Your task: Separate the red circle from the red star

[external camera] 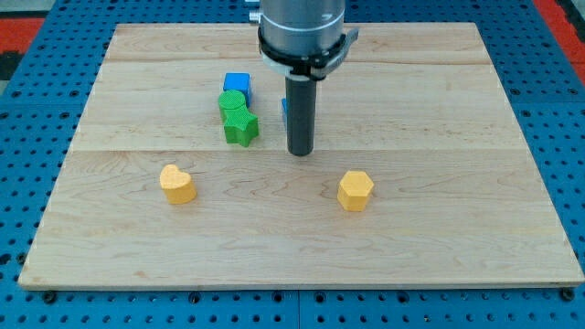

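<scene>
No red circle or red star shows in the camera view; the arm's body (pixel 302 32) may hide part of the board's top. My tip (pixel 300 152) rests on the wooden board (pixel 439 110) near its middle. A sliver of a blue block (pixel 284 108) shows just behind the rod on its left side. A green star (pixel 242 128) lies to the left of my tip, apart from it.
A green circle (pixel 234 101) touches the green star's top, and a blue cube (pixel 237 84) sits just above that. A yellow heart (pixel 177 183) lies at the lower left. A yellow hexagon (pixel 356 190) lies at the lower right of my tip.
</scene>
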Controlling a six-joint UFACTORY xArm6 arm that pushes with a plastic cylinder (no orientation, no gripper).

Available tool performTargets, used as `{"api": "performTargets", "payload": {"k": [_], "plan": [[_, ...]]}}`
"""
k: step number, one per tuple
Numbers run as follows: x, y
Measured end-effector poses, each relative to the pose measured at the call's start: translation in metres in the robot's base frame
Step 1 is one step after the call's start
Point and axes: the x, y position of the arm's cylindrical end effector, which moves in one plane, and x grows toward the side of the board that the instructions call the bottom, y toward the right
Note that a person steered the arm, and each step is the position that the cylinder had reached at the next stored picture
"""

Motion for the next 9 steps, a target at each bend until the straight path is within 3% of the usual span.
{"api": "performTargets", "payload": {"k": [3, 7, 9], "plan": [[-0.053, 0.013], [-0.043, -0.024], [-0.059, -0.027]]}}
